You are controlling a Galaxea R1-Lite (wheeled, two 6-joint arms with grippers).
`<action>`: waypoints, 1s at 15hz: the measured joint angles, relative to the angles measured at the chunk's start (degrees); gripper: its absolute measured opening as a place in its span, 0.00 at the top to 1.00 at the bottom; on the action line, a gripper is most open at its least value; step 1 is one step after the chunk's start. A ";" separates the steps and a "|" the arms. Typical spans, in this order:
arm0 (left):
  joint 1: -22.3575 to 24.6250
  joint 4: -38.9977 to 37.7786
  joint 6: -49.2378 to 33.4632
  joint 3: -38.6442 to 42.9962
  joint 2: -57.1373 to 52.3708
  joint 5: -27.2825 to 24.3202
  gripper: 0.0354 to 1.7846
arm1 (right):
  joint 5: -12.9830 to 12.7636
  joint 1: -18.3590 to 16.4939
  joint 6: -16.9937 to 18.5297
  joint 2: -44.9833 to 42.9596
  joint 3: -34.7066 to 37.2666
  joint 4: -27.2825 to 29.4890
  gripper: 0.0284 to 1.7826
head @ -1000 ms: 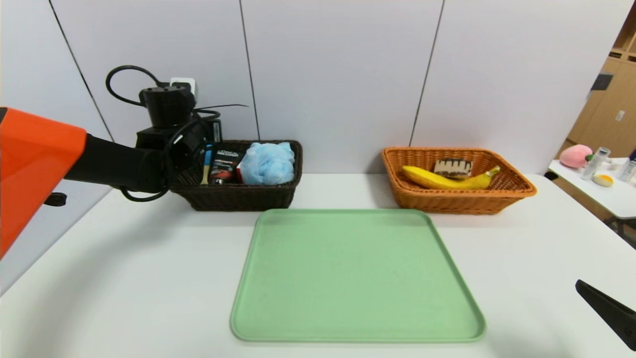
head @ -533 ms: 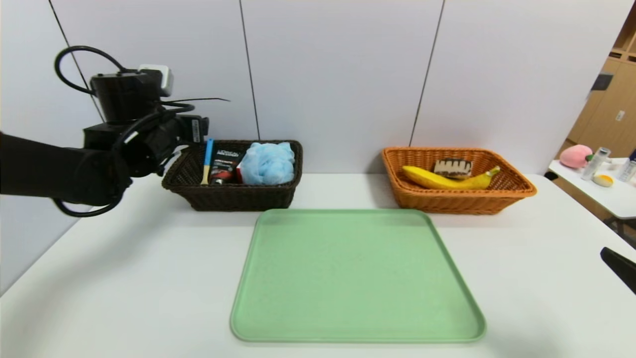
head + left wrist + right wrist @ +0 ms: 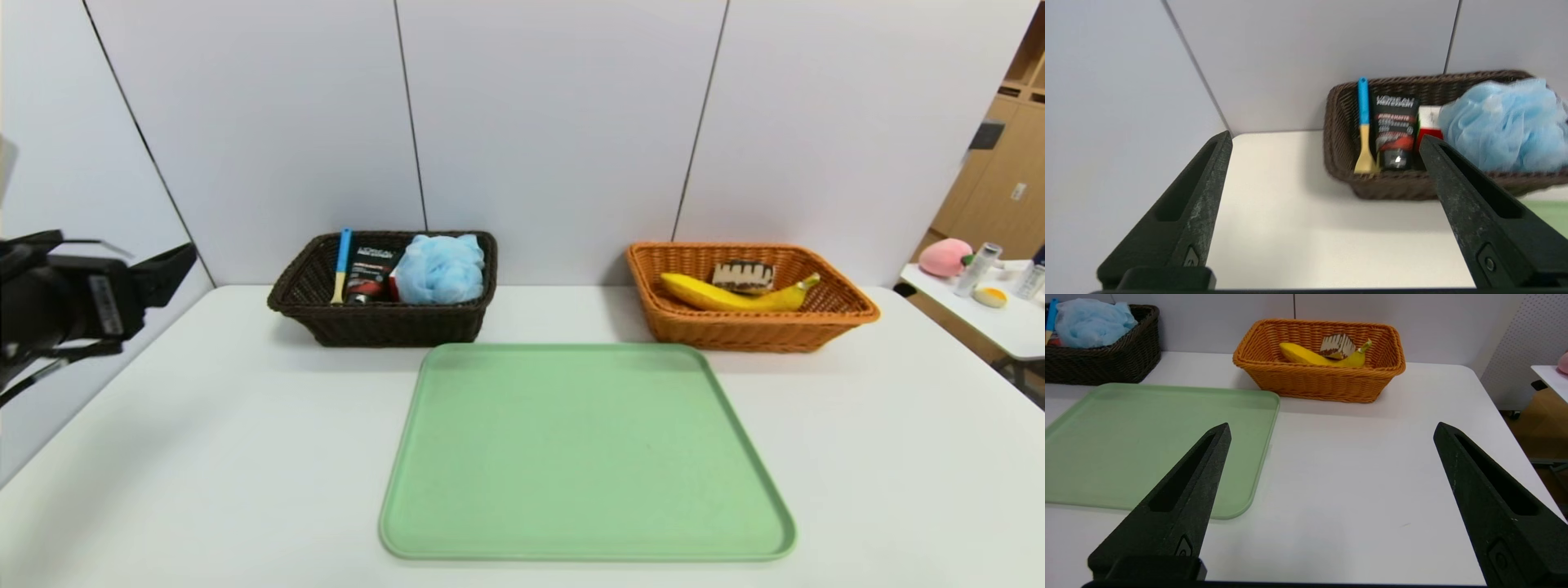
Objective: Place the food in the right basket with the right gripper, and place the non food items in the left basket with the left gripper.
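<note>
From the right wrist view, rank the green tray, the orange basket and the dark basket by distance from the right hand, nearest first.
1. Green tray: just ahead of the open right hand, toward the table's middle.
2. Orange basket: farther back, by the wall.
3. Dark basket: farthest, at the far corner beyond the tray.

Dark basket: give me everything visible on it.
The dark basket is a dark brown, nearly black rectangular woven wicker basket with a flared rim. It stands upright on the white table, near the wall, left of the green tray. Inside: a blue-handled spoon leaning on the back wall, a black tube, a partly hidden cube and a blue pouf. No hand touches it.
</note>
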 joint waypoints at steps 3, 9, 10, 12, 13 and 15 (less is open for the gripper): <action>2.49 1.90 2.06 9.46 -13.07 1.12 0.07 | 0.30 -0.12 -0.13 -7.52 -0.84 7.72 0.04; 4.05 9.12 3.00 21.97 -35.76 -2.40 0.06 | 3.78 -0.23 -1.77 -20.94 0.69 14.13 0.04; 4.06 12.18 2.97 22.41 -39.45 -2.97 0.06 | 4.13 -0.28 -2.45 -22.25 1.06 14.10 0.04; 4.13 17.64 2.72 23.38 -45.24 -1.94 0.06 | 4.25 -0.30 -3.63 -23.78 1.74 13.99 0.04; 4.17 17.80 2.73 23.78 -46.79 -0.91 0.06 | 4.19 -0.30 -4.00 -24.20 2.02 14.04 0.04; 4.17 17.86 2.94 23.10 -48.60 -0.56 0.06 | 4.11 -0.30 -4.02 -24.70 2.22 14.06 0.04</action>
